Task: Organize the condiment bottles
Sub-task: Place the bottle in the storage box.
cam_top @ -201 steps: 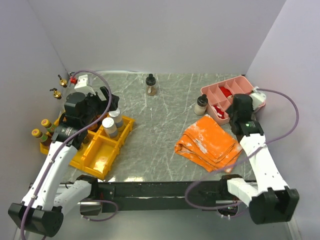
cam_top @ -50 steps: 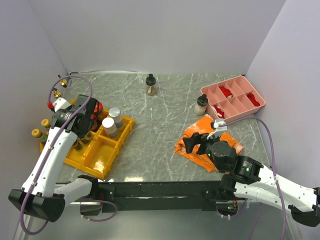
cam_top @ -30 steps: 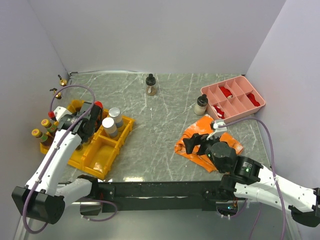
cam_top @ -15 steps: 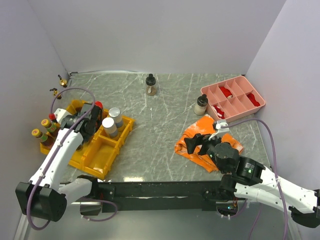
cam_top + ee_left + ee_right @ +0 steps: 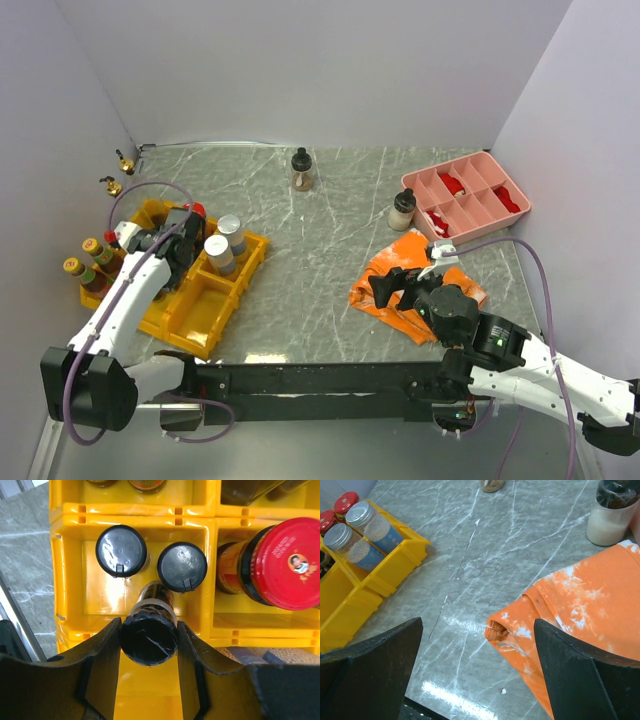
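My left gripper (image 5: pixel 149 630) is shut on a small bottle with a black cap (image 5: pixel 149 642). It hangs over a compartment of the yellow bins (image 5: pixel 100 592), just in front of two black-capped bottles (image 5: pixel 121 550) (image 5: pixel 182 566). A red-lidded jar (image 5: pixel 286 562) stands in the compartment to the right. From above, my left gripper (image 5: pixel 172 245) is over the bins' back left part. My right gripper (image 5: pixel 477 630) is open and holds nothing, above the table by the corner of the orange cloth (image 5: pixel 580 605). A black-topped bottle (image 5: pixel 302 168) and a white jar (image 5: pixel 402 208) stand loose on the table.
Two silver-lidded jars (image 5: pixel 217 250) (image 5: pixel 231 232) sit in the bins' right row. Yellow-topped bottles (image 5: pixel 92 246) (image 5: pixel 73 266) stand at the bins' left side, gold-spout bottles (image 5: pixel 124 157) in the back left corner. The pink divided tray (image 5: pixel 470 195) lies at the back right.
My left gripper has moved well down over the bins and closed on the black-capped bottle. The right arm has moved a good way and opened its gripper.
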### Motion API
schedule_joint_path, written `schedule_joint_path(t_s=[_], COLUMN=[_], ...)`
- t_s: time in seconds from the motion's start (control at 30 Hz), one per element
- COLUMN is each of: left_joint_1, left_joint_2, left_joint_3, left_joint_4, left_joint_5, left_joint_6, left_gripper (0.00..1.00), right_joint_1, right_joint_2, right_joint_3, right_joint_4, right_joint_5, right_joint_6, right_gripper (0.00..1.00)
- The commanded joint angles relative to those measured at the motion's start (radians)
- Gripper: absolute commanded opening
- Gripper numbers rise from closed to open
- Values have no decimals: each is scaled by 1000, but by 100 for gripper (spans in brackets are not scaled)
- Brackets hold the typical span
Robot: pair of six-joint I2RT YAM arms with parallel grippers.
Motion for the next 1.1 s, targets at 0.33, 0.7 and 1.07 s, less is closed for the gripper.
schedule_joint_path(t_s=[0.33, 0.7, 1.07], left_joint_1=[24, 32, 32], left_joint_2=[25, 31, -47], left_joint_3=[-53, -65, 42], left_joint_4=[76, 84, 75], left_joint_5=[5, 0, 51], left_joint_6=[-5, -1, 127], left_gripper=[45, 57, 57], right_joint_1=[-2, -2, -2], right_joint_2=[21, 46, 85], right_joint_3=[4, 21, 69], right_joint_4=[31, 23, 54], right_joint_5=[8, 2, -4], right_joint_6=[-15, -18, -3], right_gripper=[100, 100, 100])
